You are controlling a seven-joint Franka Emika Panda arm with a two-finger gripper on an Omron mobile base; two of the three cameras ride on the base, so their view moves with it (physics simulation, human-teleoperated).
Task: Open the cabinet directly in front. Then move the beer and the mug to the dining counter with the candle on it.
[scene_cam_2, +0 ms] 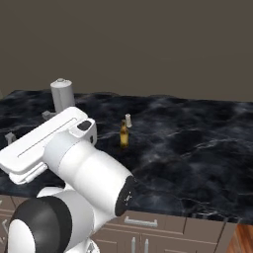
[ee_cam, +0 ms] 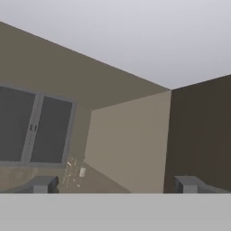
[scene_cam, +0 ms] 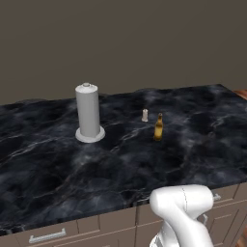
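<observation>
Already the beer (scene_cam: 158, 127) stands upright on the black marble counter (scene_cam: 193, 144), just beside the small cream candle (scene_cam: 144, 115) — a tall grey cylinder (scene_cam: 88, 112) stands apart to their left. Hand (ee_cam: 115, 184) spread open — nothing held, aimed at walls and ceiling.

Glossy veined marble dining counter (scene_cam: 193, 140); amber glass beer (scene_cam: 158, 127).

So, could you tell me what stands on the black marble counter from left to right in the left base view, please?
Tall grey cylinder on a round base → candle → beer, all standing on the dining counter.
</observation>
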